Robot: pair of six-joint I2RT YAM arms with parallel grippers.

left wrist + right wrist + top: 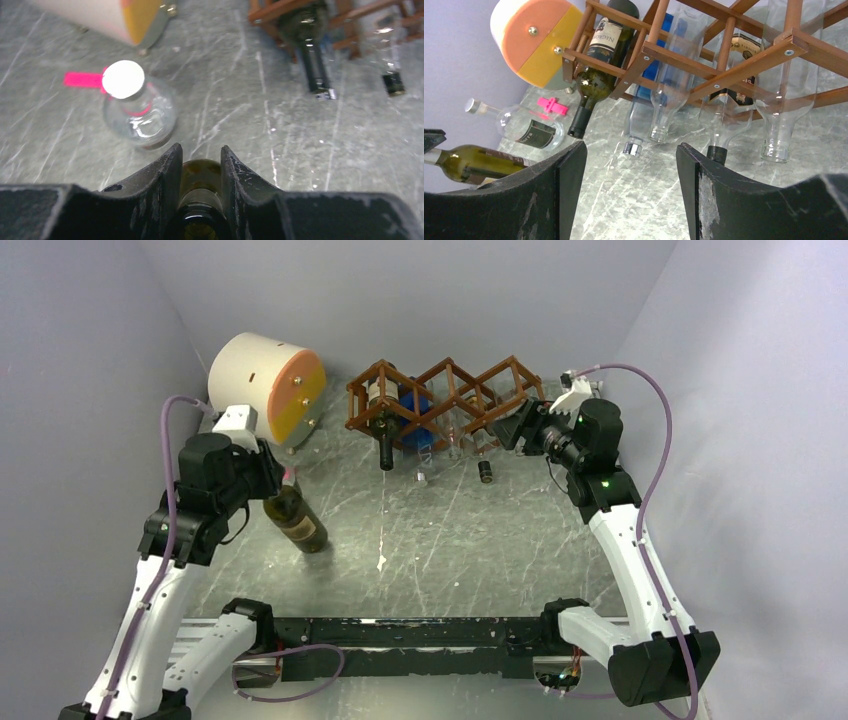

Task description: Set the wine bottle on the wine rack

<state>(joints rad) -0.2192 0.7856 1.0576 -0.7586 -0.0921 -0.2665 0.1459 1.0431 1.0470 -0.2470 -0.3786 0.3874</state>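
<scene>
The olive-green wine bottle (pixel 298 519) with a tan label points its base toward the table's middle. My left gripper (pixel 268 478) is shut on its neck. In the left wrist view the neck (pixel 201 176) sits between the fingers (pixel 167 172). The bottle also shows at the left edge of the right wrist view (pixel 474 162). The reddish-brown wine rack (pixel 445 400) stands at the back and holds a dark bottle (pixel 381 425), a blue one and several clear ones. My right gripper (pixel 520 426) is open and empty beside the rack's right end; the rack (pixel 724 55) fills its view.
A cream-and-orange cylinder (pixel 266 385) lies at the back left. A clear round bottle with a white cap (pixel 137 107) and a pink piece (pixel 82 79) lie just ahead of my left gripper. Bottle necks stick out of the rack's front (pixel 659 131).
</scene>
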